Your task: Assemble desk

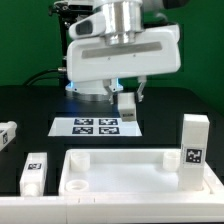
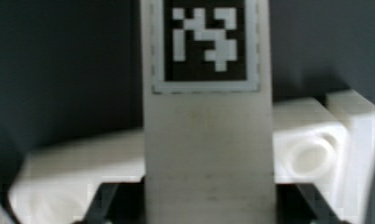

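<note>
My gripper (image 1: 127, 97) is shut on a white square leg (image 1: 127, 106), which hangs well above the table in front of the marker board. In the wrist view the leg (image 2: 209, 130) runs straight out from between the dark fingers (image 2: 120, 198). Its black-and-white tag (image 2: 209, 45) is at the far end. The rimmed white tabletop (image 1: 120, 160) lies at the front of the exterior view. Behind the held leg, the wrist view shows part of the tabletop (image 2: 344, 120) with a round socket (image 2: 308, 158). Another leg (image 1: 194, 148) stands upright at the tabletop's right end.
The marker board (image 1: 97, 126) lies flat behind the gripper and the tabletop. A loose leg (image 1: 34, 172) rests left of the tabletop. Another leg (image 1: 6, 135) lies at the exterior view's left edge. The table surface is black.
</note>
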`<move>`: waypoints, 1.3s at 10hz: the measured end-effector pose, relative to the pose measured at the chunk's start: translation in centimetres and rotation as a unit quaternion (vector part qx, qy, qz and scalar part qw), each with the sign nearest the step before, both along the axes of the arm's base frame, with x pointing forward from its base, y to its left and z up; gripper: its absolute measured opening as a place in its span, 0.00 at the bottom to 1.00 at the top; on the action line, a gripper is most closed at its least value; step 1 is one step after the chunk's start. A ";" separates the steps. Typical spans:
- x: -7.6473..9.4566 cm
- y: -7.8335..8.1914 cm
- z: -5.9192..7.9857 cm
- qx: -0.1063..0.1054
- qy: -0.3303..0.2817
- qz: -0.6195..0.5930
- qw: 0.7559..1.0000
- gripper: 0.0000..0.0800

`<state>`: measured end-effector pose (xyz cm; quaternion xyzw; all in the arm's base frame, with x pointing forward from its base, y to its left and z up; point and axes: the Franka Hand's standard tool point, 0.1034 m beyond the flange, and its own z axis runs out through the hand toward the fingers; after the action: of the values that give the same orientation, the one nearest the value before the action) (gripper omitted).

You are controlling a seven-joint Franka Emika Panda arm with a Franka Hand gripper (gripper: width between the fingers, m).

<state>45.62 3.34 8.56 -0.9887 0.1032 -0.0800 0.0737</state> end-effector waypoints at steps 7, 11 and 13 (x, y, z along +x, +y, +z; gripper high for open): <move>-0.9 -1.1 -3.6 -0.022 0.008 -0.007 1.000 0.36; -1.3 -1.4 -5.6 -0.029 0.014 -0.015 0.999 0.60; -1.6 -0.9 -5.7 -0.007 0.042 -0.014 0.999 0.77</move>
<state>44.05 2.48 2.83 -0.9902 0.1192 -0.0401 0.0613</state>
